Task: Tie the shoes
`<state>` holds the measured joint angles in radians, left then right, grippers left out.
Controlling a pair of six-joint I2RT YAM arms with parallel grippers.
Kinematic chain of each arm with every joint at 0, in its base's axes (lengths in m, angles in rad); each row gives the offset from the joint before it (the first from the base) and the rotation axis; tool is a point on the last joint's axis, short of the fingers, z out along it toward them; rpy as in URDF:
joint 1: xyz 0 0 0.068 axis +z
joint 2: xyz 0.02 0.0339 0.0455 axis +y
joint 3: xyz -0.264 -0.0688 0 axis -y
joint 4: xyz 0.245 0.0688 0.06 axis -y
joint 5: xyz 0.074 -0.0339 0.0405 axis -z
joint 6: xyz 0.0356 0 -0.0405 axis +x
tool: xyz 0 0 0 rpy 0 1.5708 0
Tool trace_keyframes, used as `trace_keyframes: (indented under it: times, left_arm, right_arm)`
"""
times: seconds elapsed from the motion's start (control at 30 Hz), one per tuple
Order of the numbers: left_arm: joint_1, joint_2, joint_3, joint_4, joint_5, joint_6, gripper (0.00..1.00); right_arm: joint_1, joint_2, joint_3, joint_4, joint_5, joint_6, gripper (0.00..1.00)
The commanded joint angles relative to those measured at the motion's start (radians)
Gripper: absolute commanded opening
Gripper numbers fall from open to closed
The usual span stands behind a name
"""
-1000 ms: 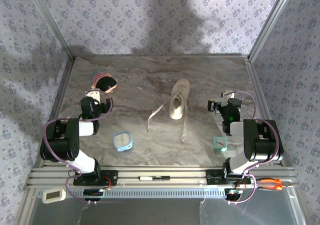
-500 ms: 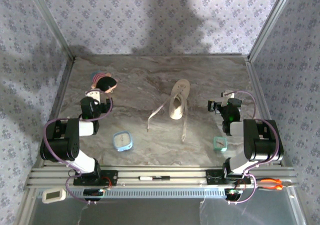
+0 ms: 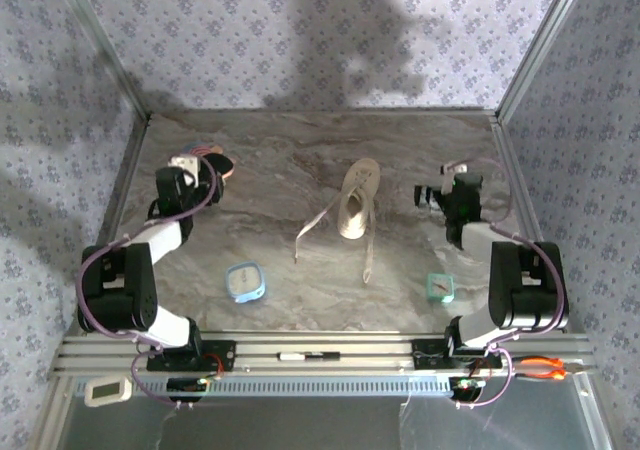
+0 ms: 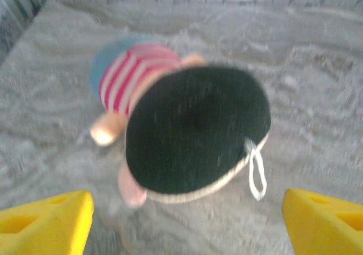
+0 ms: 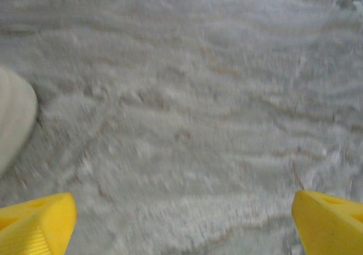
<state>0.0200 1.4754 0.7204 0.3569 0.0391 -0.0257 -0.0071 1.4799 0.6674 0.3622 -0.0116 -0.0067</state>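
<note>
Marbled grey table (image 3: 280, 160), cream low-top shoe (image 3: 358, 202) untied mid-table, right gripper (image 5: 181, 224) and left gripper (image 4: 181, 226) both gaping empty, but left's facing the dark round plush toy (image 4: 195, 130), might grab that instead.

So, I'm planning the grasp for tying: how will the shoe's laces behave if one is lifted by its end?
Probably floppy: the laces lie flat and loose on the table, trailing away from the shoe. They are likely light, being thin strips. Pulling one may drag the small shoe, since nothing holds it down.
</note>
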Motion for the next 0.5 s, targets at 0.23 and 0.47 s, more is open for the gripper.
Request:
trace_keyframes:
  times: [0.23, 0.47]
  left_arm:
    - [-0.3, 0.268, 0.475, -0.45, 0.083, -0.071, 0.82]
    - [-0.489, 0.485, 0.66, -0.439, 0.214, -0.18, 0.76]
  right_arm:
    - [0.177, 0.136, 0.356, -0.492, 0.011, 0.284, 0.9]
    - [0.274, 0.351, 0.515, -0.564, -0.122, 0.42, 0.74]
